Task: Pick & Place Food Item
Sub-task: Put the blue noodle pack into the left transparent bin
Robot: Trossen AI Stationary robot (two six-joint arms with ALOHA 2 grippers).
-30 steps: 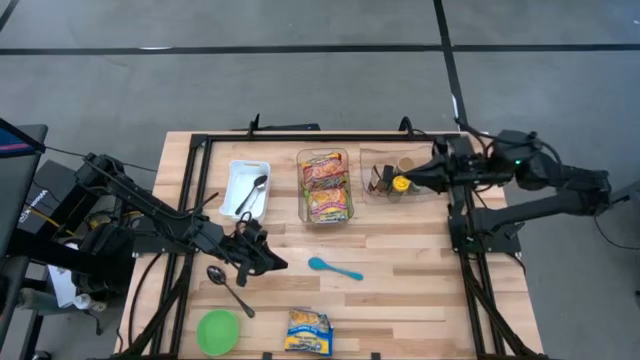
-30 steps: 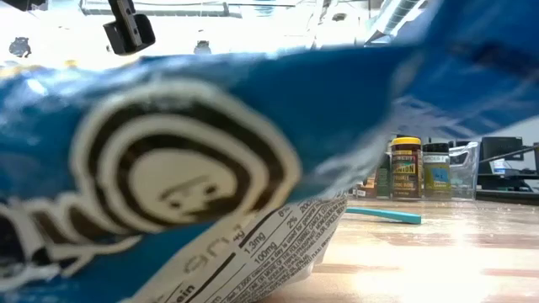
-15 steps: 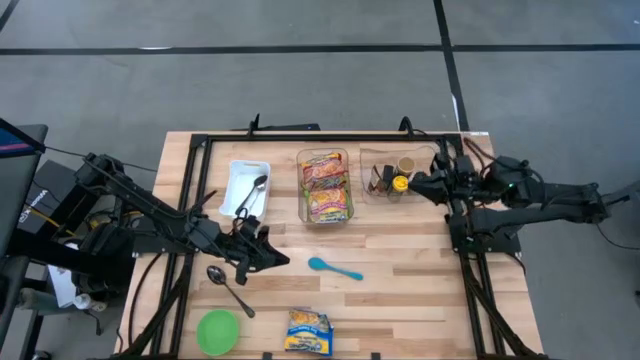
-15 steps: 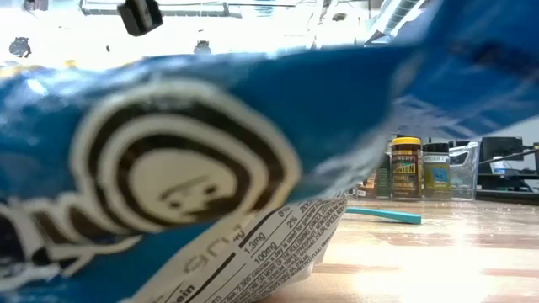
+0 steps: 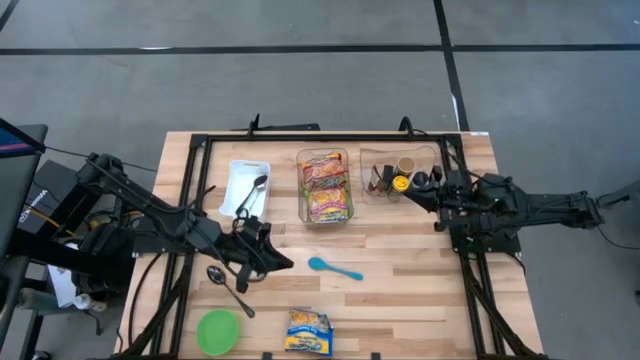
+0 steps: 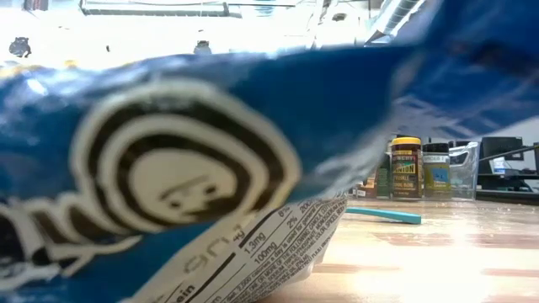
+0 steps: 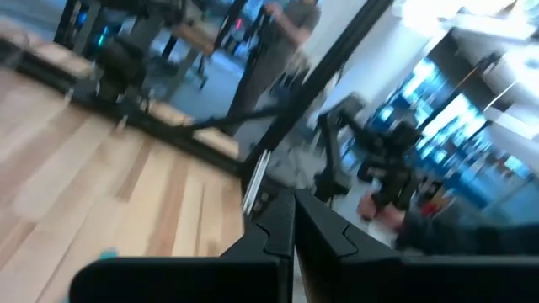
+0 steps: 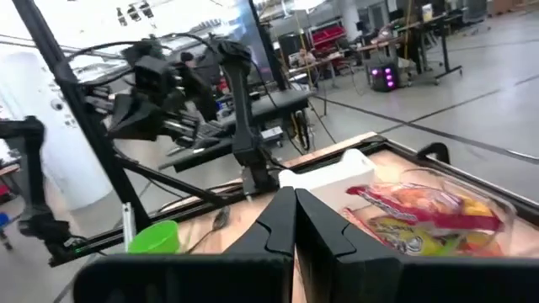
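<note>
In the high view, the left gripper [image 5: 283, 264] sits closed and empty at the centre left of the table [image 5: 400, 280], near a metal spoon [image 5: 229, 288]. The right gripper [image 5: 412, 191] is closed and empty at the upper right, beside a clear bin of jars [image 5: 398, 174]. The food packet [image 5: 308, 331] lies at the bottom centre, next to a green bowl [image 5: 218, 331]; a teal spoon [image 5: 335, 267] lies mid-table.

In the low view, the packet [image 6: 168, 168] fills most of the frame.

In the right wrist view, closed fingers [image 8: 286, 220] point toward a bin of noodle packets [image 8: 429, 217].

Grey floor [image 5: 300, 90] with dark lines, bright ceiling lights [image 6: 152, 8]
</note>
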